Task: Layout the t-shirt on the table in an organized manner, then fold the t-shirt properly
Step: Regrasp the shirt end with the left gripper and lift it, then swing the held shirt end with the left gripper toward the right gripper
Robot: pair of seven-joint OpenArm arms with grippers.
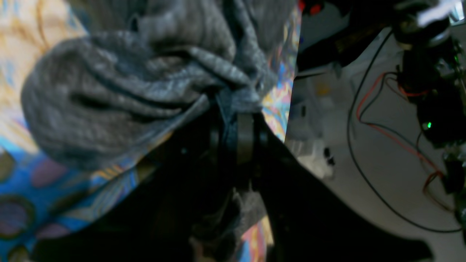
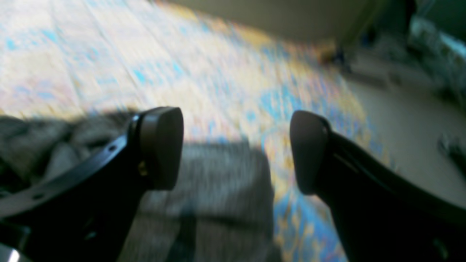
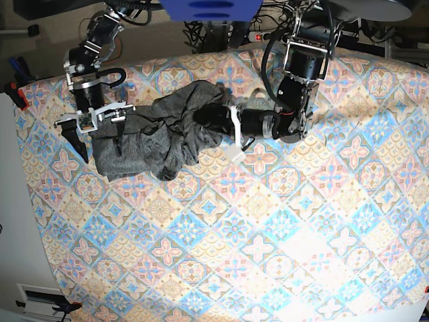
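Note:
The dark grey t-shirt lies crumpled in a heap at the far left of the table. My left gripper reaches in from the right and is shut on a bunched fold of the t-shirt. In the left wrist view the left gripper pinches the cloth between its fingers. My right gripper is open and empty over the heap's left edge. In the right wrist view the right gripper has its jaws wide apart above a flat part of the t-shirt, with the tiled cloth beyond.
The table's far edge lies close behind the heap, with cables and equipment beyond it. The left wrist view shows the table's edge and floor with red and black cables. A white surface borders the table's left side.

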